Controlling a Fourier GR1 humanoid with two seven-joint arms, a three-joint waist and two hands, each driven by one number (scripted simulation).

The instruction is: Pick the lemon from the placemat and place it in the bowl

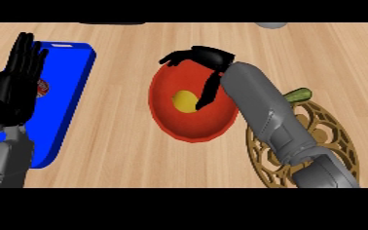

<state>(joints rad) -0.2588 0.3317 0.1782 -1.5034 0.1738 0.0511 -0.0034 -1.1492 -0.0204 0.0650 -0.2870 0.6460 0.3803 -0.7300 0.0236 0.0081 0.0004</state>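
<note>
The right hand hangs over the far rim of the glossy red round bowl, its fingers spread and relaxed; the thumb points down into the bowl and ends just beside the small yellow oval lemon, holding nothing as far as can be seen. The lemon lies on the bowl's inner floor, so the placing looks done; what seems left is only to lift the hand clear. Beside the bowl, toward the desk's right edge, lies the round openwork golden placemat, partly hidden by the grey forearm, with a small green item at its far rim. At the desk's left edge the left hand rests open, fingers up, over a blue rectangular tray.
</note>
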